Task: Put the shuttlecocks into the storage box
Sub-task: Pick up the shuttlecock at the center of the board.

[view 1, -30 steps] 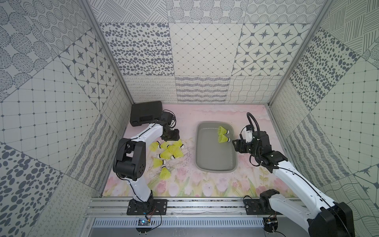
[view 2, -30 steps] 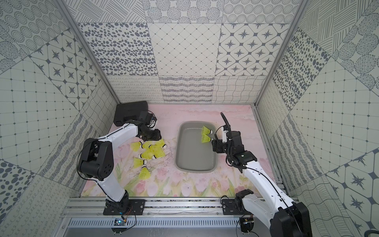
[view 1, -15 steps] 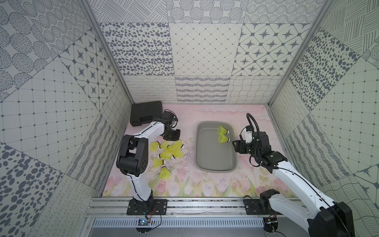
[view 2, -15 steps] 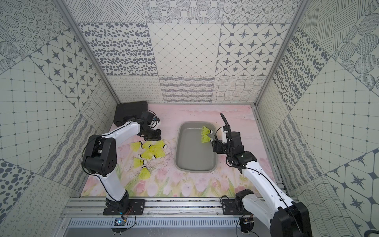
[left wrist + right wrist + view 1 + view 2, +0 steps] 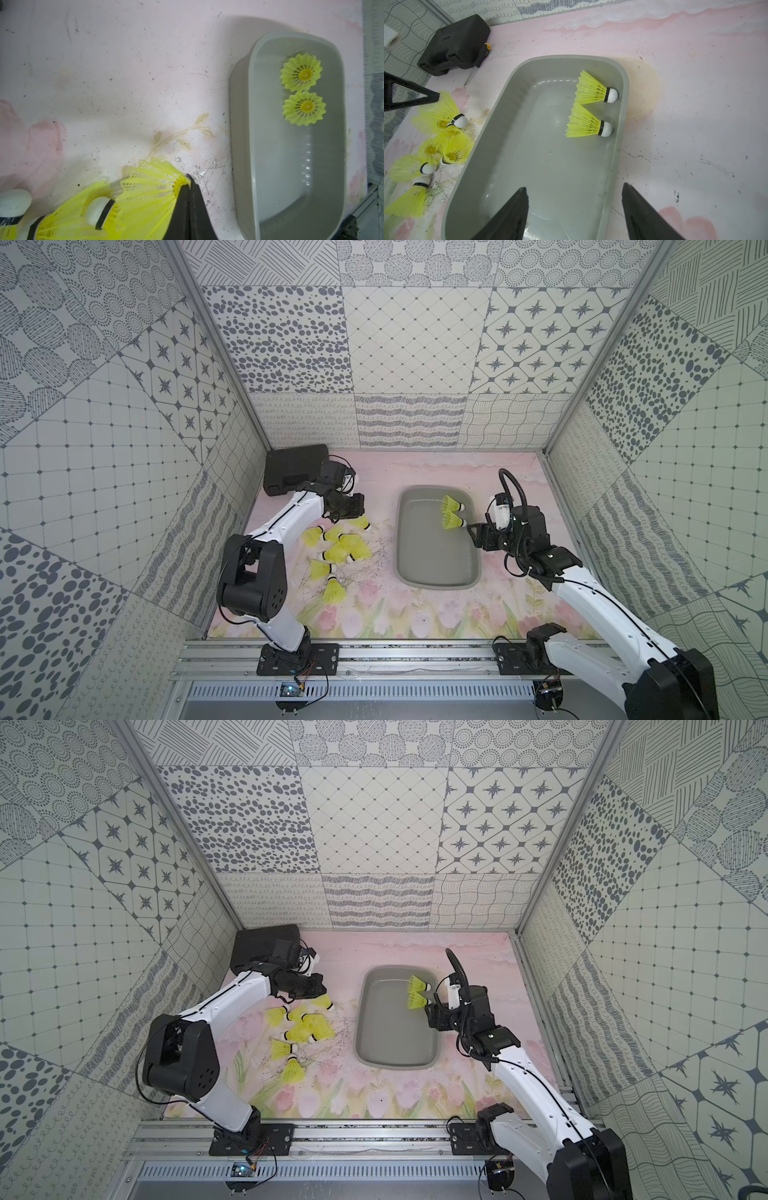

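Left wrist: closed gripper (image 5: 188,180) at shuttlecock (image 5: 149,184)

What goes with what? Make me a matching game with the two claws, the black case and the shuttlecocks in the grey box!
Things
1. left claw
2. right claw
3. black case
4. two shuttlecocks

States
A. lying side by side in the storage box
B. open, holding nothing
C. pinched shut on a shuttlecock
D. off in a far corner

Pairs: 1-C, 2-B, 3-D, 4-A
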Motion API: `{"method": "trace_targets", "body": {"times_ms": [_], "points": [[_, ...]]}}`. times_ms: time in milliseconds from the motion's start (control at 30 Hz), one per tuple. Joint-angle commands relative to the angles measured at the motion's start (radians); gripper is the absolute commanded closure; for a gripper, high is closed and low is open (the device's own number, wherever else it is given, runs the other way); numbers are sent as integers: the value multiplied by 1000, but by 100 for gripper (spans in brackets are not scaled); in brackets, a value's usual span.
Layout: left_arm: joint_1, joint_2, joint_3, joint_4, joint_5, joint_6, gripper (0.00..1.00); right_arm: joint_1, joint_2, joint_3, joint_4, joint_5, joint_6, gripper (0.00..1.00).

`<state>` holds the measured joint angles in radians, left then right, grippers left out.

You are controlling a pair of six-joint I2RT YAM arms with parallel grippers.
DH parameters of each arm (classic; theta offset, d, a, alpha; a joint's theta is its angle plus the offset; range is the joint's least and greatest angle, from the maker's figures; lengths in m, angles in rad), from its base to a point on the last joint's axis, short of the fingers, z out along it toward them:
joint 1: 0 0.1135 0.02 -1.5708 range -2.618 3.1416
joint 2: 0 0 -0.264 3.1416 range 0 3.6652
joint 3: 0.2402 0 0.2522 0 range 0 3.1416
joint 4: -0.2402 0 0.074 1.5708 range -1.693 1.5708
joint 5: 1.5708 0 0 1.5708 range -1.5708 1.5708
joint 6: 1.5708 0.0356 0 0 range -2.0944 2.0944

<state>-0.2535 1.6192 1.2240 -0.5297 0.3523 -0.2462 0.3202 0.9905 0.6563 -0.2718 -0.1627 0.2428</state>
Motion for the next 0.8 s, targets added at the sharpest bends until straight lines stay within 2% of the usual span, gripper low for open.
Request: {"method": "trace_targets", "body": {"times_ms": [0,133,333,533,767], "points": [[2,-103,-30,152,117,-145,100,17,-3,-20,161,-128,-88,25],[2,-176,-32,184,182,-194,100,84,1,-24,234,-185,-195,25],[-24,-228,-66,285,298,-339,100,179,88,29,285,-245,-234,26],[-79,-246,-95,327,312,-440,100,263,207,106,305,-288,-239,29],[-127,-228,-95,351,336,-489,100,313,356,216,300,-323,-218,31]]}}
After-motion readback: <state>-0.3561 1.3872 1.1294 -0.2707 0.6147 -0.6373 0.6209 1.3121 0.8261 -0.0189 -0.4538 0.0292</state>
